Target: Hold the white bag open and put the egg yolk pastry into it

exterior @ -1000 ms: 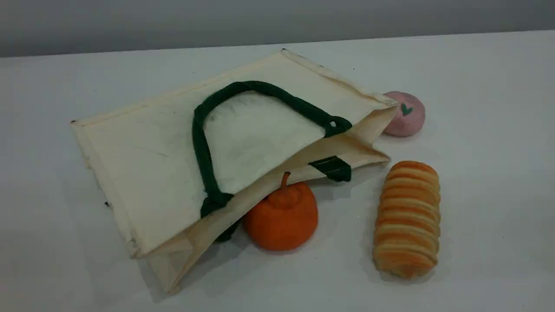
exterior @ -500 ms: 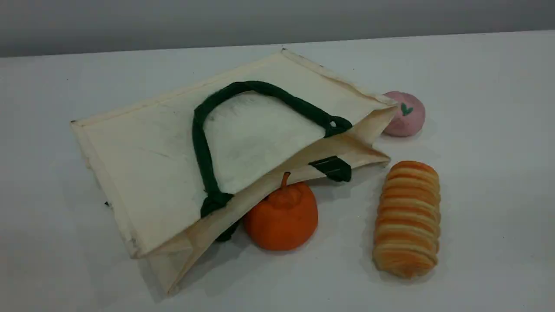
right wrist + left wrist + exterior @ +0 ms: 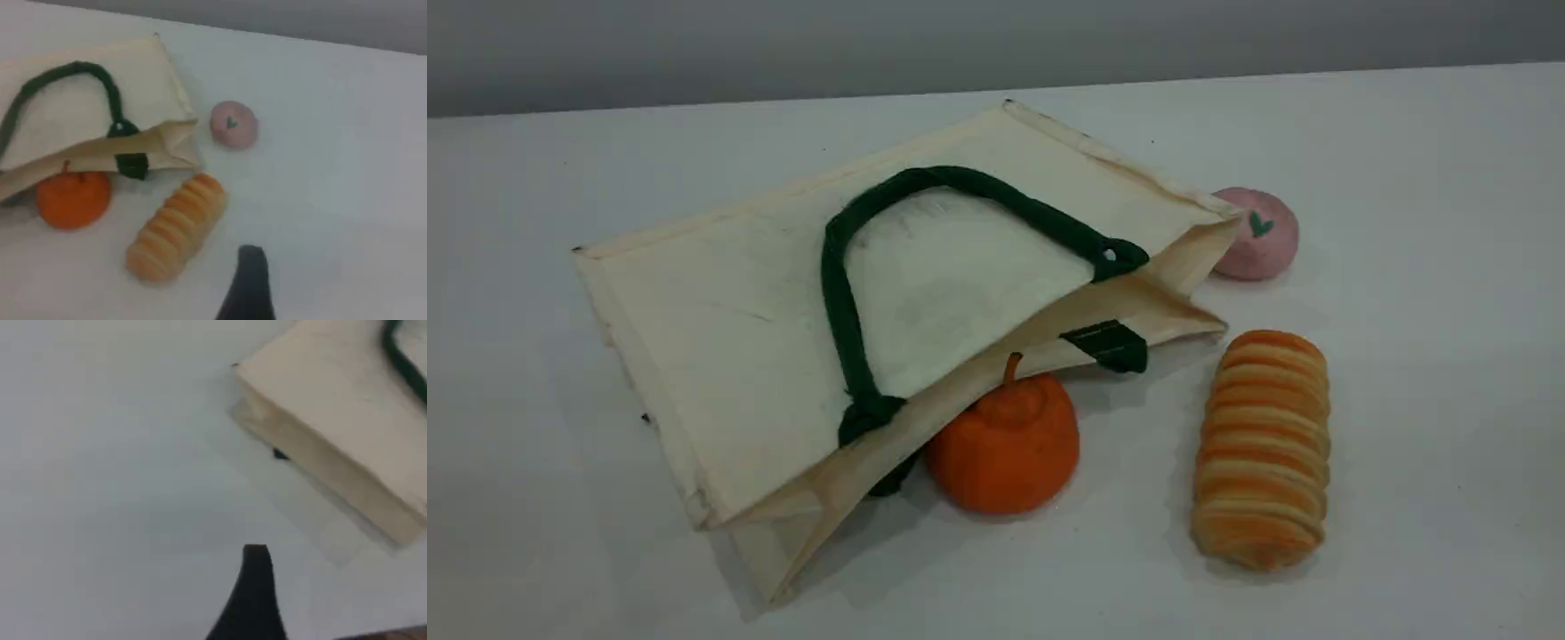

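The white bag lies flat on its side on the table, mouth toward the right and slightly parted. Its dark green handle rests on the upper face. The egg yolk pastry is in view by the bag's right corner. Neither arm shows in the scene view. In the left wrist view one dark fingertip hangs over bare table, short of the bag's closed bottom corner. In the right wrist view one dark fingertip hovers above the table, near the long bread and away from the bag's mouth. Nothing is held by either gripper.
An orange fruit-shaped bun sits against the bag's mouth, partly under its lower lip. A long striped bread roll lies to the right. The pink egg yolk pastry with a green heart rests behind the bag's upper corner.
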### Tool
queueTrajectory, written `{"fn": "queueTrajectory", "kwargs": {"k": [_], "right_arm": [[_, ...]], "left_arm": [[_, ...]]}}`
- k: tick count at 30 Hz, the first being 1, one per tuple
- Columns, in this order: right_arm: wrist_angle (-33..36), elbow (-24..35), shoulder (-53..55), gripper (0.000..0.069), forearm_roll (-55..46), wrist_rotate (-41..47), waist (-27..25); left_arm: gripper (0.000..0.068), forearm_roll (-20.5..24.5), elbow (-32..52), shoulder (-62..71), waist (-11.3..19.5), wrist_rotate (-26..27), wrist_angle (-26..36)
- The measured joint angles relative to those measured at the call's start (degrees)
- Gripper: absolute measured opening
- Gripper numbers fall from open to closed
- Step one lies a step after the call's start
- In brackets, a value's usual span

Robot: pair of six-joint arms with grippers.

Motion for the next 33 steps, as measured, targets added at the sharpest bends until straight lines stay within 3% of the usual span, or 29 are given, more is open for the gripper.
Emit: {"fn": "queueTrajectory", "kwargs": {"k": [4, 10, 21, 33], "right_arm": [[0.0, 0.0, -1.86, 0.0567, 0.12, 0.0, -5.22], [0.0, 0.0, -2.92, 0.0566, 0.13, 0.0, -9.05], [0.0, 0.0, -2.85, 0.0566, 0.38, 0.0, -10.8], [-0.05, 0.0, -2.85, 0.0566, 0.38, -0.02, -10.64]], "left_arm": [[0.058, 0.02, 0.0, 0.0, 5.16, 0.05, 0.0], [0.058, 0.02, 0.0, -0.07, 9.27, 0.0, 0.0], [0.058, -0.34, 0.0, -8.49, 9.36, 0.0, 0.12], [0.058, -0.34, 0.0, -8.41, 9.25, 0.04, -0.09]]}}
